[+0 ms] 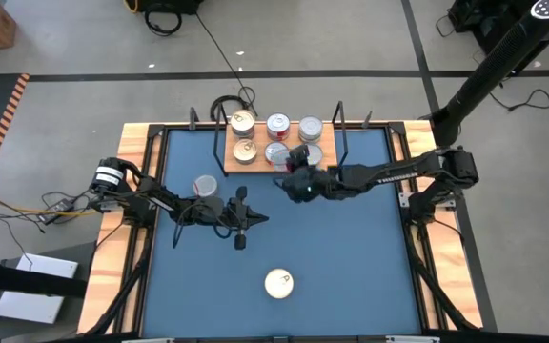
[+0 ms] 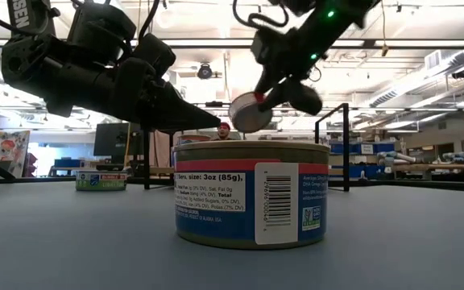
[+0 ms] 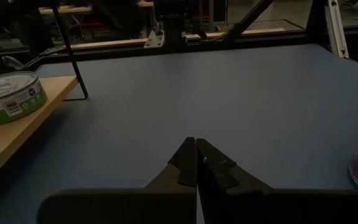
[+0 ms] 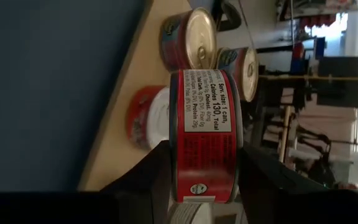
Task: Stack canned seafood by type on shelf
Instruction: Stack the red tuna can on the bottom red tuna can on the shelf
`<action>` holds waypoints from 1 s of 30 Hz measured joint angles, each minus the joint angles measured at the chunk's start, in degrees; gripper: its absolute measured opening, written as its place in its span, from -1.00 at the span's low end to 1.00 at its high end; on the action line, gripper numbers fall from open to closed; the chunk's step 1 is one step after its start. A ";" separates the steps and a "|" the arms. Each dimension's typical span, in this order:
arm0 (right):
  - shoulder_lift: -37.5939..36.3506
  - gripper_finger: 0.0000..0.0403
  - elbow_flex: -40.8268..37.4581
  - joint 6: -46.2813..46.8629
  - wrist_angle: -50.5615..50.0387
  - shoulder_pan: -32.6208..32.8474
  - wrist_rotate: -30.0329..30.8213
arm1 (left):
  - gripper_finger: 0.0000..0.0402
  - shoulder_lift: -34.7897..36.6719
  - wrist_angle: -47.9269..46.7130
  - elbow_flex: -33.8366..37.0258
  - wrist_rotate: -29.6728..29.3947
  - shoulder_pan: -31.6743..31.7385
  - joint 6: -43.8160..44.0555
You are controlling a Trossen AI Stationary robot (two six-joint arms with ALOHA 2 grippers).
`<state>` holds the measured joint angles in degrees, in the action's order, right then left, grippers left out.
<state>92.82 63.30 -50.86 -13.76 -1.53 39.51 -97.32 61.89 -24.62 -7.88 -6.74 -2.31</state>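
Observation:
The light-wood shelf [image 1: 229, 164] stands at the table's far edge and bears several round tins [image 1: 277, 124]. My right gripper [image 1: 292, 164] hovers over the shelf's near edge, shut on a red-sided tin [image 4: 204, 134] that also shows raised in the low view [image 2: 250, 111]. My left gripper [image 1: 255, 219] is shut and holds nothing, above the table's middle left [image 3: 196, 163]. A silver-topped tin [image 1: 205, 186] rests on its base beside the left arm. A gold-topped tin [image 1: 278, 283] with a blue label [image 2: 252, 193] sits near the table's near edge. My right gripper pinches the red-sided tin across its thickness, one finger [image 4: 151, 177] on one flat face and the other [image 4: 263, 177] on the opposite face. The fingers come roughly level from the table's right. The tin's red wall [image 4: 199, 168] shows between them. It is lifted clear and tilted.
Black wire frames [image 1: 339, 133] rise at both ends of the shelf. A green-labelled tin [image 3: 8, 96] sits at the shelf's right end. Wooden rails [image 1: 141, 143] border the blue table [image 1: 351, 257], whose right half lies open.

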 joint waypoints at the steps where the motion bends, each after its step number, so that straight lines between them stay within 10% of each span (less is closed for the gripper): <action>1: 0.43 -0.26 -0.01 -1.71 1.82 -1.02 -1.21 | -0.99 0.00 -0.02 0.00 0.00 0.00 -0.04; 16: 13.04 -0.25 -0.17 -18.83 23.34 -9.50 -2.30 | -0.99 0.00 -0.07 0.00 -0.02 0.00 -0.02; 30: 13.00 0.06 -0.06 -14.98 17.13 -10.65 -5.11 | -0.99 0.00 -0.11 0.00 -0.02 0.00 -0.22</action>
<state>105.82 63.24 -65.84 3.36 -12.18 34.40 -97.32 61.78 -24.62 -7.90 -6.74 -2.52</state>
